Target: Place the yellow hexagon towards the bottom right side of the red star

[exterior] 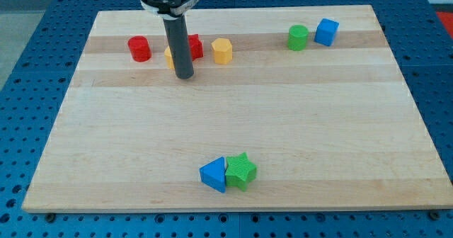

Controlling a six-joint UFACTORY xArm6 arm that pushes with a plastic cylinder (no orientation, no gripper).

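Observation:
The yellow hexagon (222, 51) stands near the view's top, just right of the red star (195, 47). The star is partly hidden behind my rod. My tip (184, 76) rests on the board just below the star and to the lower left of the hexagon, not touching the hexagon. Another yellow block (170, 56) peeks out left of the rod, mostly hidden; its shape is unclear.
A red cylinder (139, 49) stands at the top left. A green cylinder (298, 37) and a blue cube (326, 32) stand at the top right. A blue triangle (213, 175) and a green star (241, 171) touch near the bottom middle on the wooden board (106, 153).

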